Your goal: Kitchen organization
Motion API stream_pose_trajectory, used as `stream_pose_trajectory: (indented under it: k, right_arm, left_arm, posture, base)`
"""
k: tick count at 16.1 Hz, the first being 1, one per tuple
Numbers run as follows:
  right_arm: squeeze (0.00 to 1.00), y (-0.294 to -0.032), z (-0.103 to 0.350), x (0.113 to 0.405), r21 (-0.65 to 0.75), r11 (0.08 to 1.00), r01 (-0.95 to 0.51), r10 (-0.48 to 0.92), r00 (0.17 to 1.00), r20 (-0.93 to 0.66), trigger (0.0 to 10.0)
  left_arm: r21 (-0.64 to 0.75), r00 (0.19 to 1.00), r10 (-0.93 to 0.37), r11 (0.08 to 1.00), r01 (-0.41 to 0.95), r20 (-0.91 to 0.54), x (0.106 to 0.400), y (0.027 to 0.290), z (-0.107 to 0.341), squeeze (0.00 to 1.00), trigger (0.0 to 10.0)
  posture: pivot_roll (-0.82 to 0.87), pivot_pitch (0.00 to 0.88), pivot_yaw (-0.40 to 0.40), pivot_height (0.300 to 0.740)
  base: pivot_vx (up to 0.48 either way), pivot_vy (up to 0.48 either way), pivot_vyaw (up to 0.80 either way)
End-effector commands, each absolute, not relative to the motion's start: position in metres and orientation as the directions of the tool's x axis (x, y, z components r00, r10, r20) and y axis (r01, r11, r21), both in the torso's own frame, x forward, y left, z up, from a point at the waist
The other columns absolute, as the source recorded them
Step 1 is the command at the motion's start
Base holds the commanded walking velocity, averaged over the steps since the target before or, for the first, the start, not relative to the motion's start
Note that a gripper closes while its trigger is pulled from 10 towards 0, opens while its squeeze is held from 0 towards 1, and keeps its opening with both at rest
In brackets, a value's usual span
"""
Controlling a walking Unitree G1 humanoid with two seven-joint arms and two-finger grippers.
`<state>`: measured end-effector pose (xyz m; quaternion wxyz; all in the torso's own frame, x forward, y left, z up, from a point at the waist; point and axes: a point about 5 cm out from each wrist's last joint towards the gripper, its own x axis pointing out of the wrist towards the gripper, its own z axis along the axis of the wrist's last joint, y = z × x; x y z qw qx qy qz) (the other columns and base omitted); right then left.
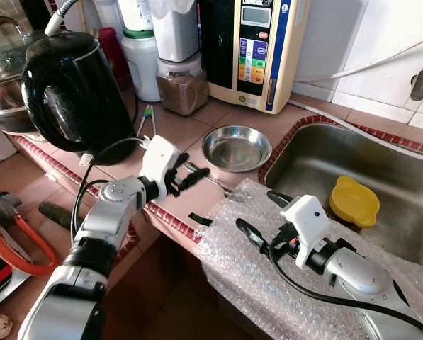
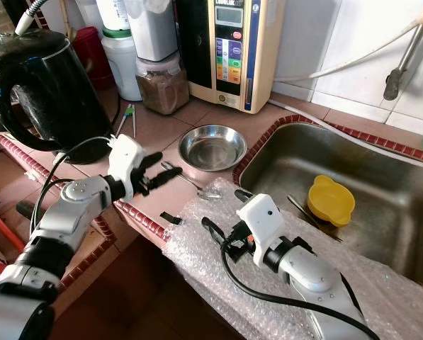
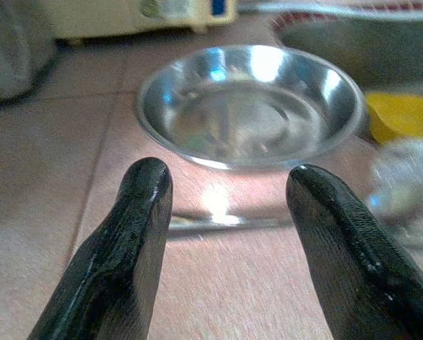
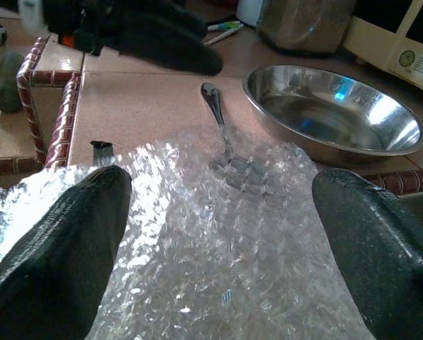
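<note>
A thin metal spoon [image 1: 212,180] is lying on the terracotta-tiled counter [image 1: 190,131], its bowl end tucked under the edge of a bubble wrap sheet [image 1: 268,269]. The left pincer [image 1: 190,172] is hovering with fingers spread and released, the spoon's handle just beyond its tips and a shallow steel bowl [image 1: 236,147] further ahead. The right pincer [image 1: 257,216] is resting spread wide and empty on the bubble wrap, the spoon ahead of it. The head view is also showing a yellow cup [image 1: 353,201] in the sink [image 1: 317,152].

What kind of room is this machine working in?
A home kitchen, most likely: a steel sink set into a tiled counter, a black electric kettle, and a steel bowl beside a spoon.
</note>
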<state>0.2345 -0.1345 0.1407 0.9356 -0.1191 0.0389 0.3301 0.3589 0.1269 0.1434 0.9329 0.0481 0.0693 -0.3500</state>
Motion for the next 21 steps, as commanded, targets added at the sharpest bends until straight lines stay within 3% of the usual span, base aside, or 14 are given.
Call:
stream_pose_trajectory:
  k: [1,3,9,12,16,18,21]
  right_arm:
    - [0.17,-0.133,0.138,0.234,-0.194,0.755,-0.627,0.607,0.779,-0.155,10.0]
    - [0.18,-0.133,0.137,0.233,-0.195,0.754,-0.627,0.607,0.779,-0.158,10.0]
    - [0.18,-0.131,0.136,0.234,-0.208,0.745,-0.634,0.613,0.773,-0.165,10.0]
    - [0.18,-0.13,0.135,0.234,-0.214,0.742,-0.635,0.613,0.772,-0.166,10.0]
    - [0.18,-0.13,0.134,0.234,-0.218,0.743,-0.632,0.609,0.775,-0.169,10.0]
    - [0.17,-0.13,0.133,0.233,-0.221,0.743,-0.632,0.608,0.775,-0.171,10.0]
    - [0.18,-0.129,0.132,0.234,-0.226,0.739,-0.635,0.61,0.773,-0.177,10.0]
  left_arm:
    - [0.02,0.766,-0.624,0.773,0.634,-0.155,0.362,0.125,0.147,0.0,10.0]
    - [-0.138,0.854,-0.484,0.875,0.464,-0.19,0.368,0.122,0.138,0.0,10.0]
    - [-0.44,0.844,-0.468,0.837,0.326,-0.263,0.364,0.082,0.136,0.0,10.0]
    - [-0.483,0.831,-0.452,0.835,0.266,-0.324,0.362,0.067,0.141,0.0,10.0]
    - [-0.51,0.853,-0.365,0.849,0.14,-0.373,0.361,0.07,0.148,0.0,10.0]
    - [-0.476,0.866,-0.257,0.879,0.026,-0.428,0.359,0.077,0.153,0.0,10.0]
    - [-0.515,0.852,-0.271,0.857,0.002,-0.449,0.355,0.073,0.156,0.0,10.0]
  posture:
    - [-0.21,0.037,0.108,0.74]
    - [-0.21,0.038,0.107,0.74]
    - [-0.2,0.037,0.105,0.74]
    - [-0.2,0.036,0.111,0.74]
    - [-0.2,0.04,0.118,0.74]
    - [-0.2,0.043,0.12,0.74]
    - [-0.2,0.042,0.119,0.74]
  base:
    - [0.0,0.0,0.0]
    - [0.0,0.0,0.0]
    - [0.0,0.0,0.0]
    - [0.0,0.0,0.0]
    - [0.0,0.0,0.0]
    - [0.0,0.0,0.0]
    - [0.0,0.0,0.0]
